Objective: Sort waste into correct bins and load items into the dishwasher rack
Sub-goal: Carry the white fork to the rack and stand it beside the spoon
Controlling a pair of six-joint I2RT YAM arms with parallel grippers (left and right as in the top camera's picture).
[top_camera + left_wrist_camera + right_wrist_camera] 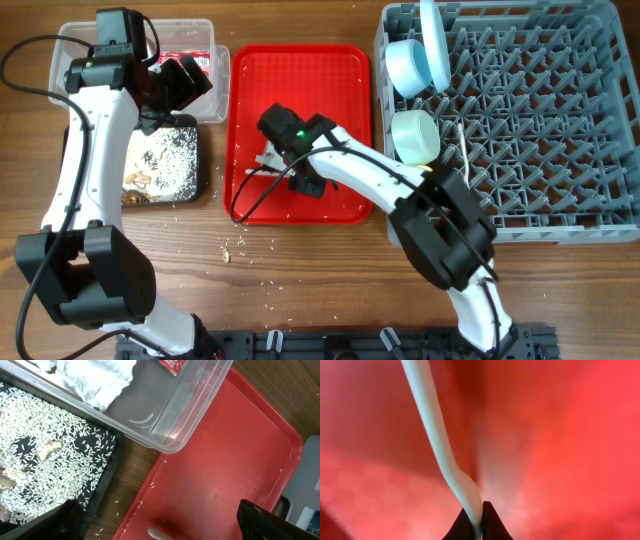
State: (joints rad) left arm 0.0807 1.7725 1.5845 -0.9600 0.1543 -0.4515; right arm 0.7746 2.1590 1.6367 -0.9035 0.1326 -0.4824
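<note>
The right gripper (476,519) is pinched tight on the handle of a white plastic utensil (432,425), spoon or fork I cannot tell, low over the red serving tray (345,70). The left gripper (185,85) hangs empty, fingers spread, above a corner of the clear tub (200,405), beside the rice-strewn black tray (111,467). Two bowls (408,65) and the plate (436,40) sit in the grey rack (540,120).

Overhead straight down on table (300,285), left wrist close over clear tub (195,405), right wrist nearest, red tray (340,100) in all
</note>
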